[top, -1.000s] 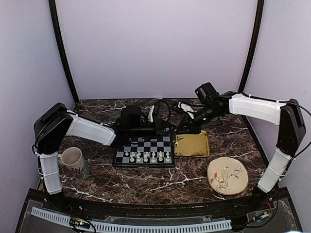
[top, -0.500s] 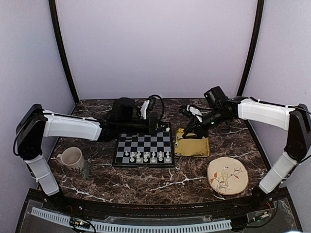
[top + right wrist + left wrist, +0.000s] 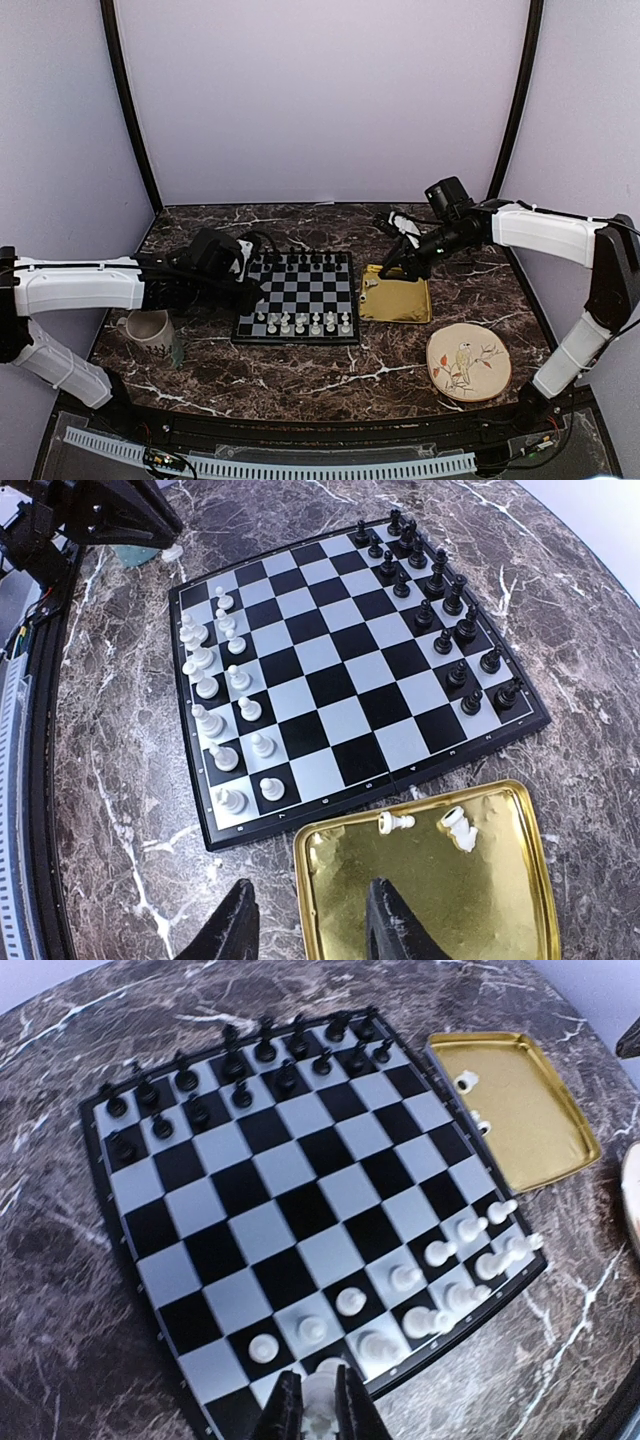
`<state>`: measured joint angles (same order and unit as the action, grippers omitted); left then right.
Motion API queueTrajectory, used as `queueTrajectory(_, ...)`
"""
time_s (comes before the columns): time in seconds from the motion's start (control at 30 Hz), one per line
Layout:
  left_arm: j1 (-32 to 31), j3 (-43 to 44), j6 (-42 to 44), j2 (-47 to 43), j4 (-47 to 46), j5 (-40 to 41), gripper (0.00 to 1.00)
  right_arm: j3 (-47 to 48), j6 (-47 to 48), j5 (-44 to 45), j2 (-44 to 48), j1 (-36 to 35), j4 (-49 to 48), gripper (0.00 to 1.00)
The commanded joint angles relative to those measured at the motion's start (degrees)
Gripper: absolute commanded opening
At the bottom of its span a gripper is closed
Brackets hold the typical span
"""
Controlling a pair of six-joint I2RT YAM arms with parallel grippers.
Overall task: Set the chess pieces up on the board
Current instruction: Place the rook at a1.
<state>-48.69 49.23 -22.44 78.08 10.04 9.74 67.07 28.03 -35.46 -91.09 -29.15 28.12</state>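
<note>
Geometry for the next grab looks simple enough. The right gripper [image 3: 312, 900] hangs with its fingers partly open over the gold tray [image 3: 430, 910]. The two loose chessmen, a white pawn [image 3: 395, 823] and the other white piece [image 3: 458, 830] (knight, I think), lie on their sides just ahead of it, by the tray edge nearest the chessboard [image 3: 345, 720]. The pawn's long axis runs along that edge, in line with the finger gap, so I'd guess a wrist turn is needed. The right arm is far nearer.

The left gripper [image 3: 318, 1380] is pinched on a white chessman [image 3: 318, 1412] over the board's left rim, beside the white rows. Half a second ago it was at the board's far right corner. The right one has barely shifted.
</note>
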Motion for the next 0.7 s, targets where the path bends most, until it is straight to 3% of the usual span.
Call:
queueTrajectory(0.0,-0.3,-2.7,-4.1,-4.5,9.7,6.0,0.05,-0.6,0.5,0.8,0.2,0.0,-1.8,0.37)
queueTrajectory(0.67,-0.3,-4.9,-8.8,5.8,7.1,4.2,0.05,-0.6,1.2,0.1,-2.1,0.0,-1.0,0.37)
